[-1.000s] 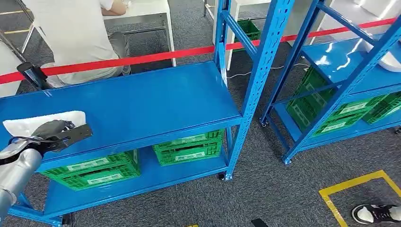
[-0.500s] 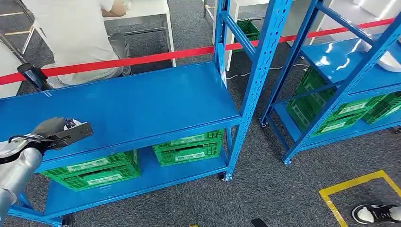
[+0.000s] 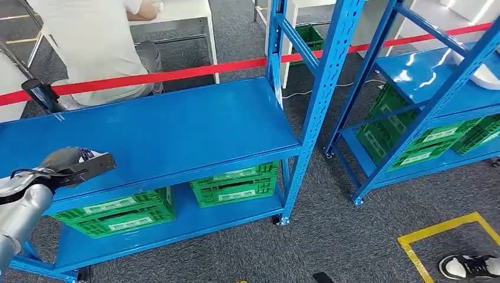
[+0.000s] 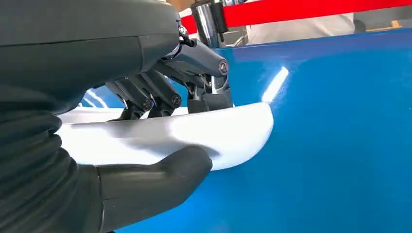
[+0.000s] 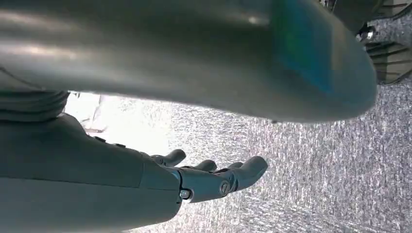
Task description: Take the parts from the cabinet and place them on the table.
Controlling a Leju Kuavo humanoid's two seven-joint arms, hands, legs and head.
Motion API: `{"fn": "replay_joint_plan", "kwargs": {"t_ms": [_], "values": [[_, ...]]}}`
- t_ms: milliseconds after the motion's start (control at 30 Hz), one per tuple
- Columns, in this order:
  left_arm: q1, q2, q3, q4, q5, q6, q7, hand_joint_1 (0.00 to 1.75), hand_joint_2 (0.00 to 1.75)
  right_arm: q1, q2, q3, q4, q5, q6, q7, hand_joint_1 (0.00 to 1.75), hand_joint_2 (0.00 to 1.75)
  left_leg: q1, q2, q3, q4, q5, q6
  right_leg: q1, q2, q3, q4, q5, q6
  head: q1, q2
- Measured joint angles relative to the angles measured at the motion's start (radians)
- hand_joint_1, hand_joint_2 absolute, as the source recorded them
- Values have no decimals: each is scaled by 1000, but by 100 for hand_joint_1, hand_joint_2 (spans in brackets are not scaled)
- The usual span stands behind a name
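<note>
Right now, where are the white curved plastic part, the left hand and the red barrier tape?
white curved plastic part (image 4: 228,133): left wrist view, its rounded end.
left hand (image 3: 69,163): head view, back of the hand.
red barrier tape (image 3: 177,72): head view, middle stretch.

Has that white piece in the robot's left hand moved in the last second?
Yes. The white part, held by the left hand, has slid back off the blue shelf toward the robot.

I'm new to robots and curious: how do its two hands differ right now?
The left hand grips a white part between thumb and fingers over the blue shelf; the right hand holds nothing. The left hand's fingers clamp the part; the right hand's lie loosely extended above grey carpet. Both are dark grey.
</note>
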Motion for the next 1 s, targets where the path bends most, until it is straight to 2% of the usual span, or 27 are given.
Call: {"fn": "replay_joint_plan", "kwargs": {"t_ms": [100, 167, 233, 267, 367, 400, 467, 500, 633, 800, 900, 1000], "values": [[3, 0, 0, 0, 7, 30, -44, 175, 175, 0, 0, 0, 0, 5, 0, 0, 0, 0, 0, 0, 0, 0, 0, 0, 0, -1, 0, 0, 0, 0, 0, 0], [10, 0, 0, -6, 15, 88, -76, 175, 175, -1, 0, 0, 0, 7, 0, 0, 0, 0, 0, -1, 0, 0, 0, 0, 0, -1, 0, 0, 0, 0, 0, 0], [23, -5, 16, -18, 94, 139, -139, 175, 175, -1, 0, -1, 0, 9, -4, 0, 0, 0, 0, -1, 0, 0, 0, 0, 0, -1, 0, 0, 0, 0, 0, 0], [27, -11, 32, -24, 151, 133, -174, 175, 175, -1, 0, -2, 0, 11, -9, 0, 0, 0, 0, -1, 0, 0, 0, 0, 0, -1, 0, 0, 0, 0, 0, 0], [41, -38, 131, -65, 362, 9, -311, 175, 175, -2, 0, -10, 0, 17, -17, 0, 0, 0, 0, -1, 0, 0, 0, 0, 0, -1, 0, 0, 0, 0, 0, 0], [54, -53, 171, -106, 475, -79, -334, 175, 175, -2, 0, -12, 0, 17, -18, -2, 0, 0, -1, -1, 0, 0, 0, 0, -1, -1, 0, 0, 0, 0, 0, 0], [86, -71, 245, -223, 699, -261, -339, 175, 175, 0, -2, -19, 0, 16, -20, -8, 0, 0, -1, -1, 0, 0, 0, 0, -1, -1, 0, 0, 0, 0, 0, 0], [107, -83, 277, -297, 799, -314, -315, 175, 175, 1, -2, -24, 0, 14, -22, -15, 0, 0, -1, -1, 0, 0, 0, 1, -1, -1, 0, 0, 0, 1, 0, 0], [226, -107, 315, -602, 1079, -389, -258, 175, 175, 7, -8, -49, 0, 3, -27, -42, 0, 0, -2, 4, 1, 0, -4, 2, -3, 5, 0, 0, -2, 3, 0, 0], [421, -130, 346, -949, 1304, -490, -257, 175, 175, 19, -21, -62, 0, 15, -9, -58, 0, 0, -4, 4, 3, 1, -9, 4, -4, 5, 2, -1, -5, 7, 0, 0], [525, -141, 367, -1087, 1430, -561, -248, 175, 175, 27, -28, -68, 0, 17, -9, -46, 0, 0, -8, 3, 7, 1, -12, 9, -7, 4, 6, -1, -9, 12, 0, 0], [595, -163, 376, -1176, 1607, -655, -169, 175, 175, 33, -39, -82, 0, 7, -18, -1, 0, 0, -10, -1, 7, 2, -15, 13, -9, 0, 9, -1, -13, 17, 0, 0]]}}
